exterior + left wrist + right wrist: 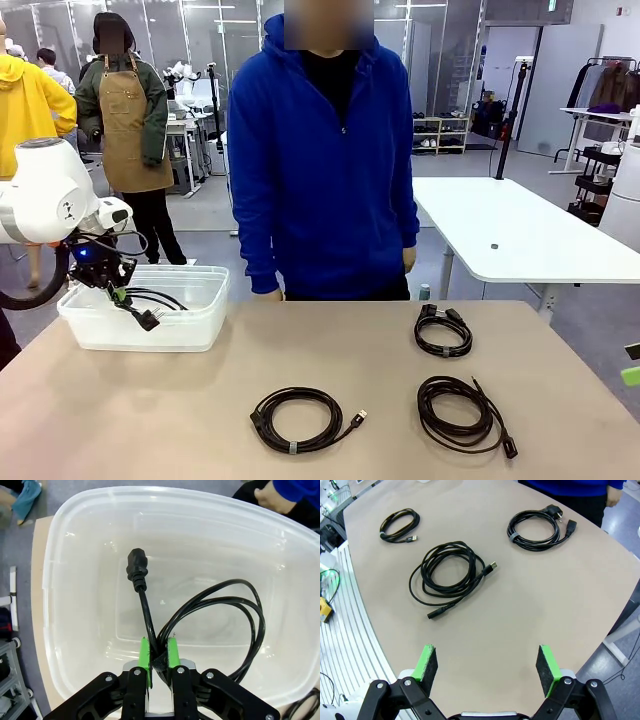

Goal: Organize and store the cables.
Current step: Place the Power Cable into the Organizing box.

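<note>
Robot's left gripper (159, 656) pinched tight on a black coiled cable (146, 611), plug (136, 569) just ahead inside a clear bin (75, 605), possibly off its floor, right gripper (487, 666) spread wide, empty, three more cables (447, 572) lay beyond it.

Behind the beige table (350, 340) lies a grey floor (205, 210). A white table (520, 225) stands at the right, with a black trolley (595, 185) and a clothes rail (605, 80) beyond it. Glass partitions (190, 30) close the far side, with a low shoe shelf (440, 135) near them. The light is bright and even.
</note>
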